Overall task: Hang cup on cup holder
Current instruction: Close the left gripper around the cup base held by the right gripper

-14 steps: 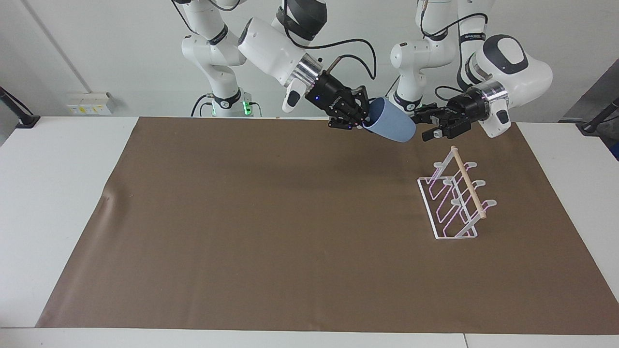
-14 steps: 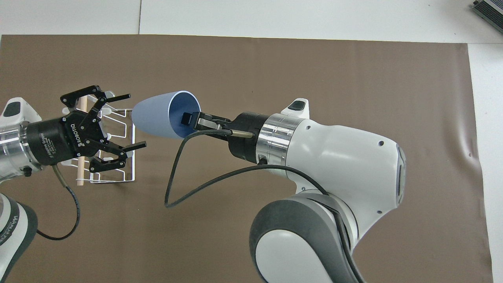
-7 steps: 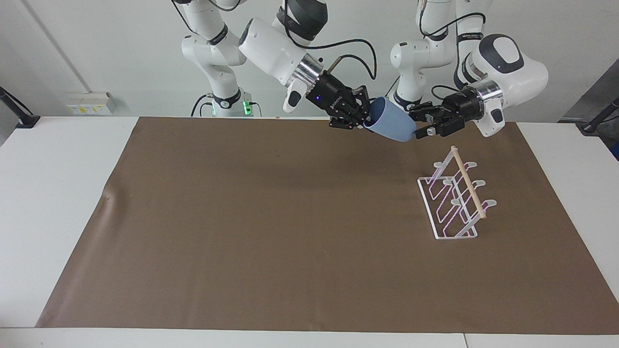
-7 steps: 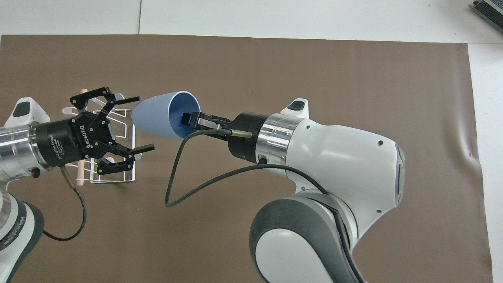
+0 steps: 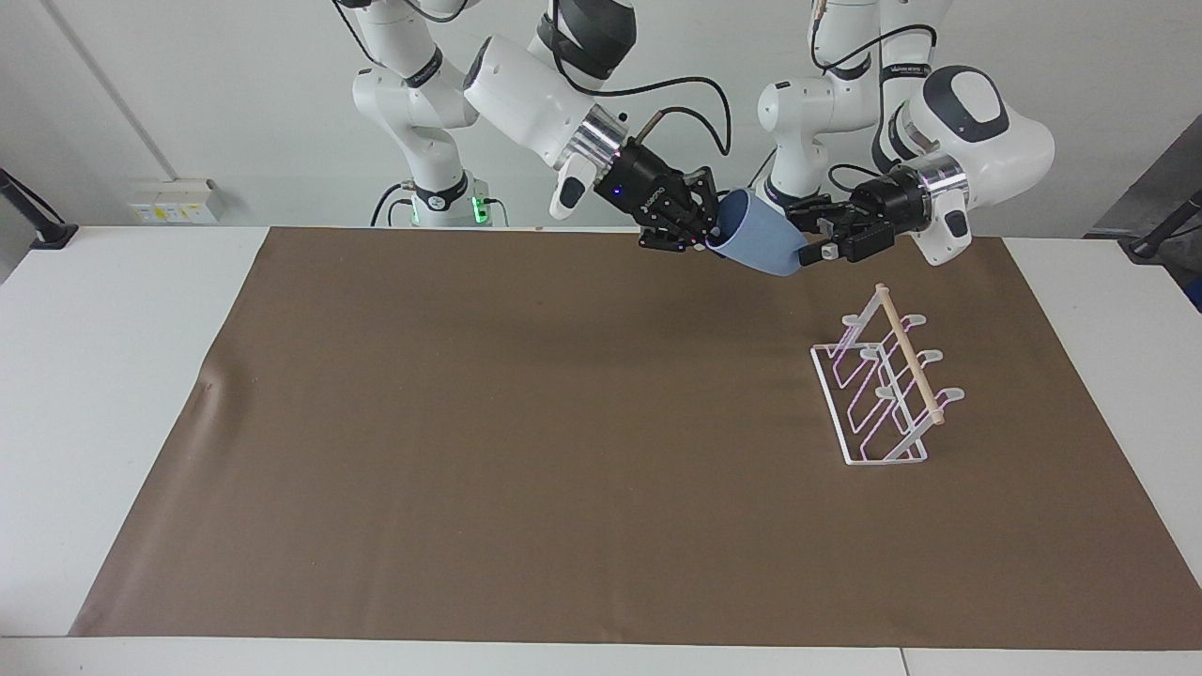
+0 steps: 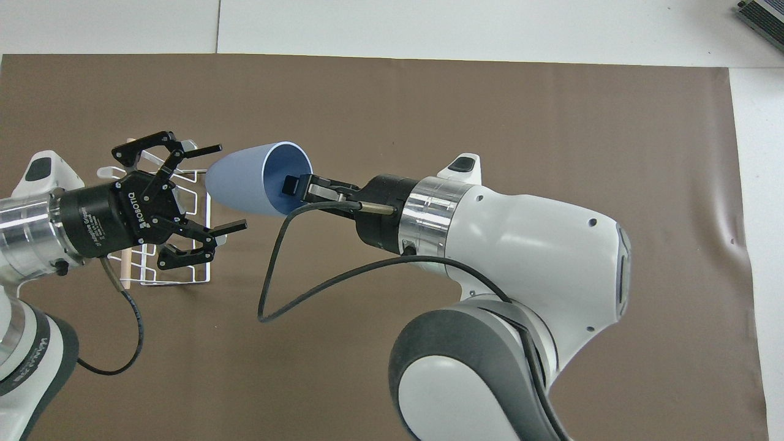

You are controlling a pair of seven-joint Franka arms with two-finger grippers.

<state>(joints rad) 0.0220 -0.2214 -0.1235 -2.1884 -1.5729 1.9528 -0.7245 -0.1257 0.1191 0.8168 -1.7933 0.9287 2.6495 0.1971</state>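
Here we hold the cup (image 5: 759, 246) aloft in the upper middle of the facing view, the right hand (image 5: 706, 233) clamped on its rim with one finger (image 6: 289, 185) reaching inside the mouth, as the overhead view shows near its centre. We carry it lying on its side, closed bottom pointing toward the left arm's end of the desk (image 5: 113, 310), and that seems deliberate: the narrow end is offered outward so that another grip can take the body. The left hand (image 5: 815, 240) comes in from the upper right of the facing view with its fingers (image 6: 229, 227) spread wide, and in the overhead view they stand apart just beside the cup's tapered end, not yet pressing on it as far as we can judge. We read this as a handover in the air, since a rim pinch with a finger inside would get in the way of slipping the cup over a prong. The cup holder (image 5: 883, 390) stands on the brown mat (image 5: 470, 451) at the right of the facing view, lower in the frame than both hands and well apart from the cup, its slanted prongs bare and its wooden dowel (image 5: 909, 355) across the top. We have hung nothing yet.
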